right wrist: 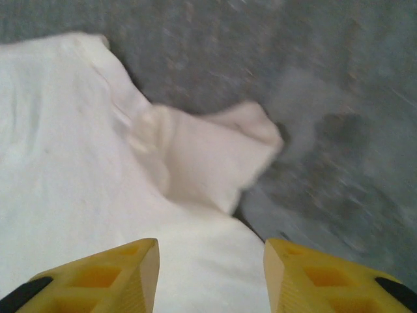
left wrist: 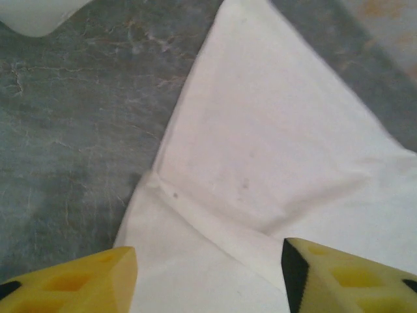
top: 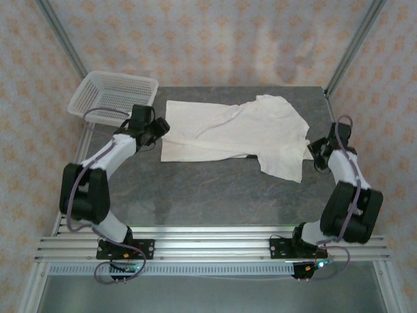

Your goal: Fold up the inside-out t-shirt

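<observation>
L gripper: jaws spread, yellow fingers well apart, nothing pinched. The inside-out t-shirt lies flat under & ahead of it, w/ cloth filling the gap betw. the fingers. A seam or folded edge runs diagonally just ahead of the tips. Bare grey table sits ahead, beside the left-hand finger in the wrist view. A corner of the white mesh basket is far ahead on that side, apart from the shirt. R gripper: jaws also spread, not clamping anything, cloth under & betw. its fingers. A bunched sleeve lies just ahead of the gap, w/ bare table beyond & off the right-hand finger. That pic is blurred, so can't tell if the tips touch the cloth. From the top cam the shirt is spread crosswise betw. the two grippers on the far half of the table, wrinkled. Its straight end is at the L gripper. The sleeve end is at the R gripper, w/ one flap reaching toward the arm bases. Basket is just beyond the L gripper, at the table's far-left corner.
</observation>
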Available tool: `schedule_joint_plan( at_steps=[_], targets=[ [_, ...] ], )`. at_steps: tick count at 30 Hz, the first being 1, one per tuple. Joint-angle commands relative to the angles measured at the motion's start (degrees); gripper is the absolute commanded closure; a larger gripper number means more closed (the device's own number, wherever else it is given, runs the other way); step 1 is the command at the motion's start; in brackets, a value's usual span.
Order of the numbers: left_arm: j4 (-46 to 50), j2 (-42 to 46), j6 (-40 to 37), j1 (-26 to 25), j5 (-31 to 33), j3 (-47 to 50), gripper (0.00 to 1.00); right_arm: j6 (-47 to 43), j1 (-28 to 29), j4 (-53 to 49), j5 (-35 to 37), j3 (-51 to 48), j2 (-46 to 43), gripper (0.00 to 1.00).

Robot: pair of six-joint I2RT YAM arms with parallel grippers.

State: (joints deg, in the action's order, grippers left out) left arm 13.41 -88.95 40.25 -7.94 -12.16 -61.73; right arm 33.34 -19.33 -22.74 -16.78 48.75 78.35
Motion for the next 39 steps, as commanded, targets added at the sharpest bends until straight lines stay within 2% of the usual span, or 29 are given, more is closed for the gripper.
schedule_joint_plan(
  at_steps=[1,8,10,17,19,21,25,28,31,36,39],
  targets=[
    [0.24,7.22,-3.29,-4.14,-3.01,2.74,0.34,0.32,-0.06,0.15,-2.36,-8.18,-3.86,0.54],
    [5.76,16.4,-12.83,-15.77,-3.27,4.08,0.31,-3.82,0.3,-1.86,-7.12,-10.05,-0.18,0.54],
    [6.28,18.32,-14.06,-18.47,-2.52,5.17,0.27,-4.11,0.85,-1.46,-7.96,-9.43,1.84,0.55],
    [6.02,20.4,-14.97,-21.16,-3.4,8.45,0.18,-3.8,2.47,0.77,-8.15,-6.19,8.65,0.62],
    [7.16,20.4,-15.51,-21.17,-2.24,8.1,0.17,-3.82,2.51,0.69,-8.19,-4.79,9.64,0.83],
    [7.93,20.47,-15.82,-21.18,-1.32,7.68,0.17,-3.2,2.64,0.59,-9.14,-3.65,8.86,1.0],
    [7.96,19.64,-15.52,-21.21,-0.76,7.44,0.17,0.94,4.15,2.52,-13.42,-1.66,4.55,1.0],
    [7.01,18.85,-14.28,-21.16,-1.07,7.93,0.17,9.18,6.52,7.31,-16.63,-0.4,2.02,1.0],
    [6.24,18.28,-13.62,-21.22,-1.64,8.29,0.17,15.52,9.74,13.38,-12.27,1.49,0.55,1.0],
    [6.34,18.13,-13.87,-21.23,-1.24,8.54,0.17,18.01,10.28,24.15,-5.17,5.3,5.72,1.0],
    [6.38,17.74,-13.79,-21.22,-1.15,8.51,0.17,15.15,10.31,33.58,-8.17,9.07,12.18,1.0]
  ],
)
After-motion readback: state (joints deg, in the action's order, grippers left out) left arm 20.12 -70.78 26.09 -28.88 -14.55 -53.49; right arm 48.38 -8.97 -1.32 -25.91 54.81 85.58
